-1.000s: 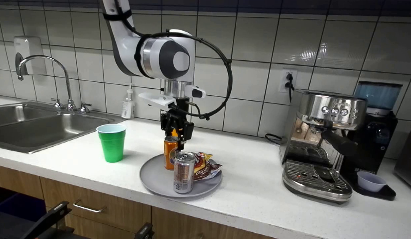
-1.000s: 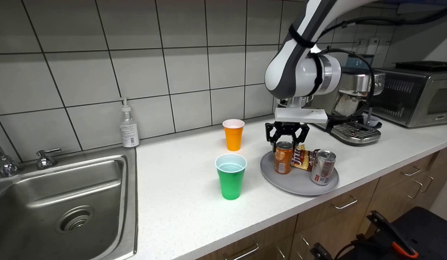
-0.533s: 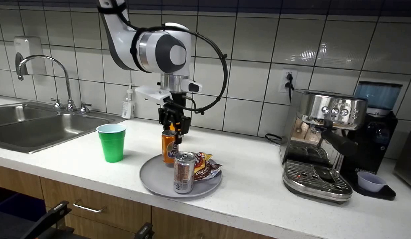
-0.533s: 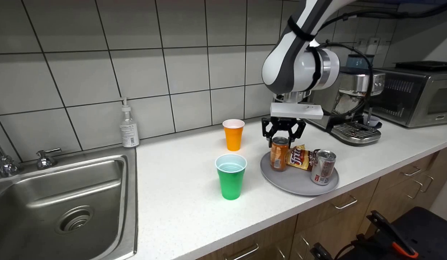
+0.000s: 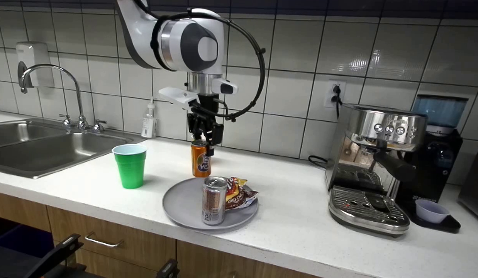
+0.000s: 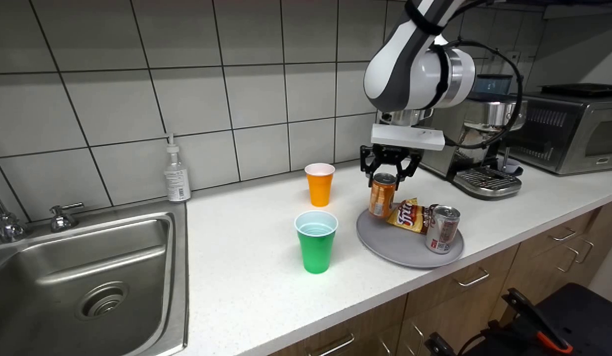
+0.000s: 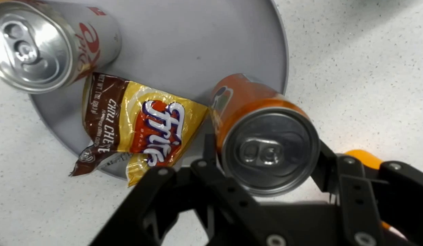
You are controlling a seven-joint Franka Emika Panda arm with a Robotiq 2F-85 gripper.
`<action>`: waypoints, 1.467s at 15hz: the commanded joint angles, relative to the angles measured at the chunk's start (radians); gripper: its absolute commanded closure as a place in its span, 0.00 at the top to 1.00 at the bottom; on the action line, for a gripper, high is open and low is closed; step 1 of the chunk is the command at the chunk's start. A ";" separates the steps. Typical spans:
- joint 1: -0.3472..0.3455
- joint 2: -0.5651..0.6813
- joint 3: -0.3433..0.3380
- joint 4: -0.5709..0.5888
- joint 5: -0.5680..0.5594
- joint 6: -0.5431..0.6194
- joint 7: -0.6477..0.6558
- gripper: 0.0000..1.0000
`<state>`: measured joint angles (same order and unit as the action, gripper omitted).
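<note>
My gripper point(image 6: 383, 184) is shut on an orange soda can point(image 6: 381, 201), its fingers on either side near the top. The can is about upright and held above the back edge of a grey plate point(image 5: 181, 206). In the wrist view the can's dark lid point(image 7: 269, 150) sits between the fingers. On the plate stands a silver soda can point(image 5: 214, 200), also in the wrist view point(image 7: 30, 48). A yellow and brown chip bag point(image 7: 157, 126) lies beside it on the plate, just below and beside the held can in an exterior view point(image 6: 409, 216).
A green cup point(image 6: 316, 247) and an orange cup point(image 6: 320, 185) stand left of the plate on the white counter. A sink point(image 6: 103, 277), a soap bottle point(image 6: 177, 175), an espresso machine point(image 5: 378, 166) and a tiled back wall point(image 5: 285, 96) surround the area.
My gripper has risen with the orange can in it, lifting it off the plate and somewhat back toward the wall. The silver can, bag, plate and cups have not moved.
</note>
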<state>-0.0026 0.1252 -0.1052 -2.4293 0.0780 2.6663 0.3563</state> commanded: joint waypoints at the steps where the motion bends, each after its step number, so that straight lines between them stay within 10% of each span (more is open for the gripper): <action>1: -0.018 -0.055 -0.012 -0.017 -0.020 -0.004 0.043 0.39; 22: -0.167 -0.013 -0.148 0.064 -0.002 0.003 0.072 0.39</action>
<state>-0.1460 0.0939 -0.2438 -2.4030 0.0796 2.6685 0.3954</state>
